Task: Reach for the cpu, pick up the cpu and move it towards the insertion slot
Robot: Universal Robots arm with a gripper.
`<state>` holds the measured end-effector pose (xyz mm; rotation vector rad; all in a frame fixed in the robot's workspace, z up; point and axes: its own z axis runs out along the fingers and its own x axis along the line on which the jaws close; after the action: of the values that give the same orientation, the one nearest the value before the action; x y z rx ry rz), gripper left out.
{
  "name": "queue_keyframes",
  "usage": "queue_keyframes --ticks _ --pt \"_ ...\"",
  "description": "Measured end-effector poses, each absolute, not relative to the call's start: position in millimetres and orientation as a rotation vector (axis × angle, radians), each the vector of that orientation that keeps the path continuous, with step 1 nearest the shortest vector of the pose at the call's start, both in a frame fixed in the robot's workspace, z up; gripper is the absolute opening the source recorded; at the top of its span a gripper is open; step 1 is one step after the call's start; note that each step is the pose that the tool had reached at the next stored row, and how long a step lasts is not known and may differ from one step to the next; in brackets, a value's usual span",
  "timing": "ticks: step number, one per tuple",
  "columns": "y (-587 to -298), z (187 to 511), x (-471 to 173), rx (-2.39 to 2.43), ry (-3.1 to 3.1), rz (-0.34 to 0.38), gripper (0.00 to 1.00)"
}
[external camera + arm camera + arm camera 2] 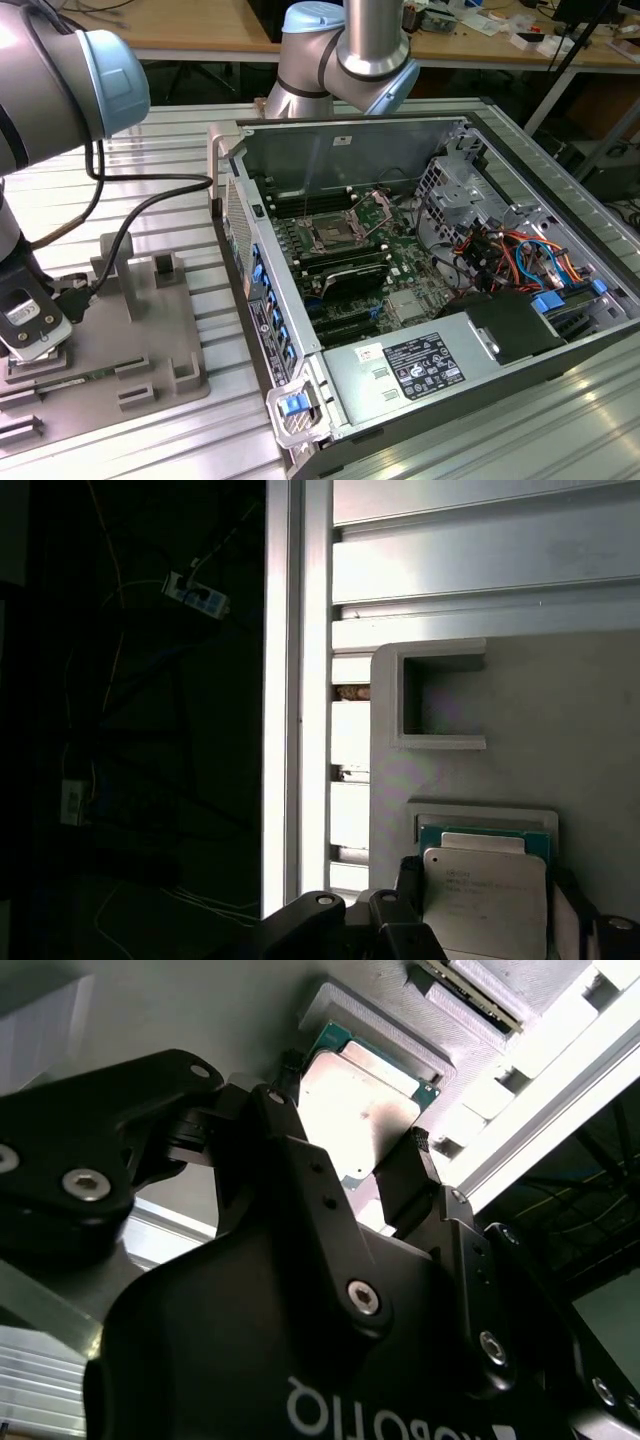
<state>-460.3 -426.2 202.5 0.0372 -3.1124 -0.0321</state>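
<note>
cpu (485,900): flat square chip, shiny whitish-silver top, thin green rim along one edge. Faces up at lipped pocket of grey fixture (590,730), right under my pincer (352,1108); resting or lifted, I cannot tell. insertion slot (328,237): square dark socket, silvery frame, on green board (400,265) inside open case (350,135), well apart toward exterior view's right.

The exterior view looks obliquely down from a distance across the worktop (180,140) and open computer case (340,150); both wrist views look closely at the cpu (360,1110) (485,900).
</note>
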Motion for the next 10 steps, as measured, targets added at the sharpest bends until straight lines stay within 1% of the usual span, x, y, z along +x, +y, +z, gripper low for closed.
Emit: queue_keyframes --ticks 10 --pt "-426.2 211.8 -460.3 0.037 -3.112 -0.032 0.55"
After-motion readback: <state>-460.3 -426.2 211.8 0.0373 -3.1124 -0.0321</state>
